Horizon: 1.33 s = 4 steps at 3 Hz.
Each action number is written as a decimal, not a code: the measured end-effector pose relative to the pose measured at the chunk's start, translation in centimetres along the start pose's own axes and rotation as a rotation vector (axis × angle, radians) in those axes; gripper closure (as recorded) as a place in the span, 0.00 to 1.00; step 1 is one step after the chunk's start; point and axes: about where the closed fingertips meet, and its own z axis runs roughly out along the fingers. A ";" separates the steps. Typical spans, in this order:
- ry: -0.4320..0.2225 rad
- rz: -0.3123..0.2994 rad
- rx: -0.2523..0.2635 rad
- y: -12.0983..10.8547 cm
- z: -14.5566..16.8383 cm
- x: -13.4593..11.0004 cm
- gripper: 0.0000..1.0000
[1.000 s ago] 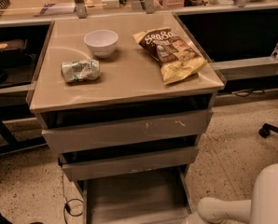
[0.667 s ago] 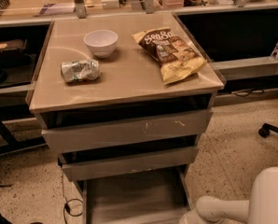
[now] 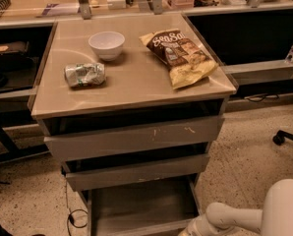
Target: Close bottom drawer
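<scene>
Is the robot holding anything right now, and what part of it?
It cannot be told. The tool sits at the picture's bottom edge, mostly cut off, beside the front right corner of the open bottom drawer.

Bottom drawer (image 3: 141, 208) was grey-brown, unpatterned. Top drawer front (image 3: 136, 137) showed white scratch marks. Bowl (image 3: 106, 44) white; crushed can (image 3: 85, 74) silver-green; chip bag (image 3: 182, 55) yellow-brown. Floor (image 3: 254, 146) speckled beige. Gripper (image 3: 187, 231), off-white, sat at bottom edge, right of centre.

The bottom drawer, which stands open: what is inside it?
The visible floor of the bottom drawer looks bare. Its back part is covered by the middle drawer front. The gripper is mostly out of view; the white arm shows at lower right.
</scene>
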 end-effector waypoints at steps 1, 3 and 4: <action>-0.038 -0.006 0.029 -1.7 -0.5 -2.3 1.00; -0.075 -0.027 0.067 -4.1 -1.1 -5.9 1.00; -0.091 -0.038 0.067 -5.1 -0.7 -7.4 1.00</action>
